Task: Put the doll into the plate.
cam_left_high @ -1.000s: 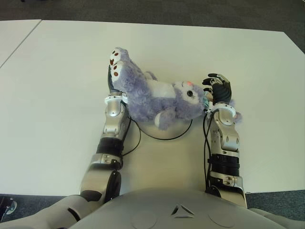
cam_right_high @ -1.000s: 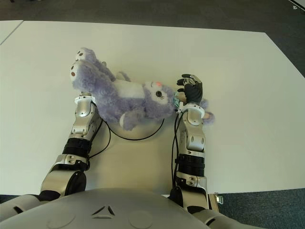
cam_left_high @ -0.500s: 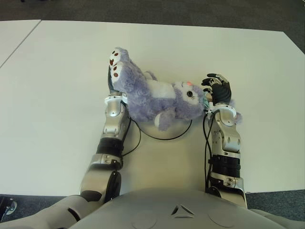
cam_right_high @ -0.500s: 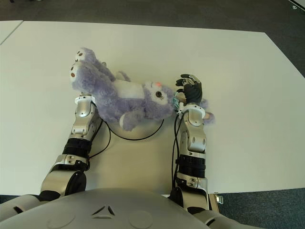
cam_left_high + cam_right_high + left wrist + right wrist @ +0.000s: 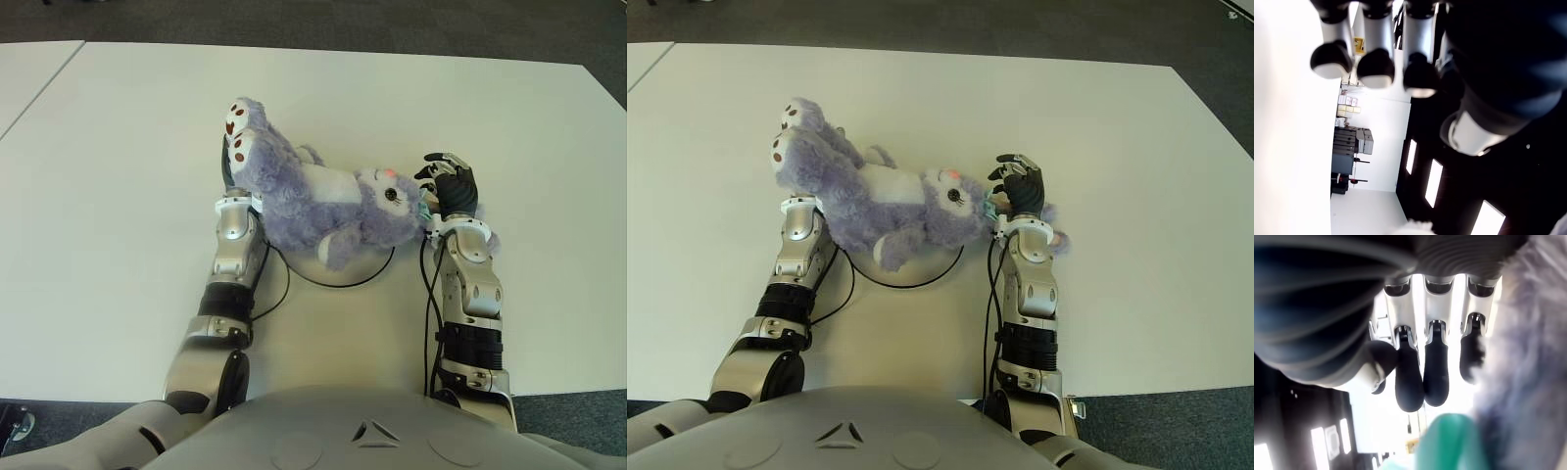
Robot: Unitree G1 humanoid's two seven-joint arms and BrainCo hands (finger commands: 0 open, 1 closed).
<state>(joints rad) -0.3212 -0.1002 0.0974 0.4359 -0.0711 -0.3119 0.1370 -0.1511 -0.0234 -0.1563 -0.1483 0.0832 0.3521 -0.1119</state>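
The doll (image 5: 313, 196), a purple plush with a white belly, lies across the white dark-rimmed plate (image 5: 338, 285), head to the right and feet raised at the far left. My left hand (image 5: 227, 171) is mostly hidden behind the doll's legs; its wrist view shows its fingers (image 5: 1371, 68) relaxed with nothing between them. My right hand (image 5: 449, 184) is just right of the doll's head, fingers loosely curved and holding nothing. Fur and a teal patch (image 5: 1449, 440) show beside its fingers (image 5: 1425, 377). One doll ear (image 5: 488, 241) peeks out from under the right wrist.
The white table (image 5: 127, 147) spreads wide on all sides. A second white table (image 5: 29, 69) adjoins at the far left, with dark floor beyond the far edge. Black cables (image 5: 279, 284) loop along both forearms.
My right forearm and hand have shifted slightly to the right, a little off the doll's head. The doll and left arm have stayed put.
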